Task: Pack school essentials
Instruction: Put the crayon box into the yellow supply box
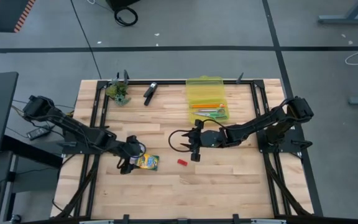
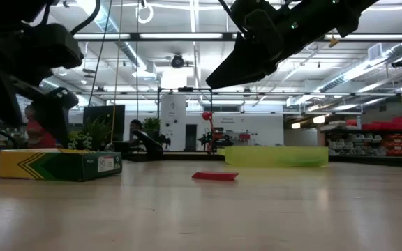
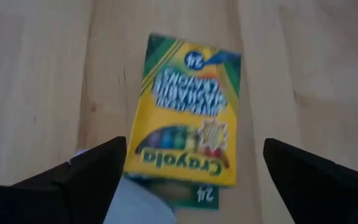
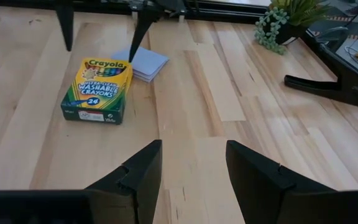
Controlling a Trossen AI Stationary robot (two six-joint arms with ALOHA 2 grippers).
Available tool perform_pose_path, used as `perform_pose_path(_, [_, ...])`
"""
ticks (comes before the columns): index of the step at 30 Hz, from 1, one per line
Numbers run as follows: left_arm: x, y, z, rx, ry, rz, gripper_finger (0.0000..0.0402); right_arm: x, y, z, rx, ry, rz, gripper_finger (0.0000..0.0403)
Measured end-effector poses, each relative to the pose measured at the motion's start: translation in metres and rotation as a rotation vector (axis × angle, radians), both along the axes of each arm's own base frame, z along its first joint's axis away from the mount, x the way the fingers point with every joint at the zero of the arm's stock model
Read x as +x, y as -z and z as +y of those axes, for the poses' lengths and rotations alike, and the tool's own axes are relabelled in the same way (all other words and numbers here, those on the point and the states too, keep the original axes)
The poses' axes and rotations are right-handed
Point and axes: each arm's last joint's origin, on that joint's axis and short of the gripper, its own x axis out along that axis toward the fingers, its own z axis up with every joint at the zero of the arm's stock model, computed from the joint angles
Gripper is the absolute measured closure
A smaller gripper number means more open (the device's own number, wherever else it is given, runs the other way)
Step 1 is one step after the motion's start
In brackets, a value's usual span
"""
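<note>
My black pincer (image 3: 191, 186) fingers, yellow crayon box (image 4: 98, 89) with green chevron stripes and green sides, pale blue pad (image 4: 143, 63), small red piece (image 1: 182, 162), translucent yellow-green case (image 1: 206, 98) at one o'clock, pale striped wood table (image 1: 229, 180)

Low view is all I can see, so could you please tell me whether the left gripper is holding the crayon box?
Observer: No. The left gripper is open over one end of the crayon box, which lies flat on the table.
Operator: Is anything lying beside the box?
Observer: Yes, a light-blue pad lies at that same end, touching it.
Operator: And the right gripper?
Observer: The right gripper is open and empty, hovering near the red piece.
</note>
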Motion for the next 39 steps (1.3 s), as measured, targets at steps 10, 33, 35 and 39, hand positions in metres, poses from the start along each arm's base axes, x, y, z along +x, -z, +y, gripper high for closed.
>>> perform_pose_path(10, [0.025, -0.014, -0.012, 0.192, -0.019, 0.119, 0.0003, 0.000, 0.000, 0.000, 0.003, -0.010, 0.002, 0.0218])
perform_pose_path(33, [0.051, -0.002, -0.026, 0.220, 0.011, 0.356, 0.0005, 0.000, 0.000, 0.000, 0.008, -0.020, 0.003, 0.0218])
perform_pose_path(35, [0.051, -0.002, -0.026, 0.220, 0.013, 0.355, 0.0005, 0.000, 0.000, 0.000, 0.008, -0.019, 0.003, 0.0218])
perform_pose_path(39, [0.053, -0.007, -0.026, 0.240, 0.015, 0.362, 0.0005, 0.000, 0.000, 0.000, 0.008, -0.020, 0.002, 0.0218])
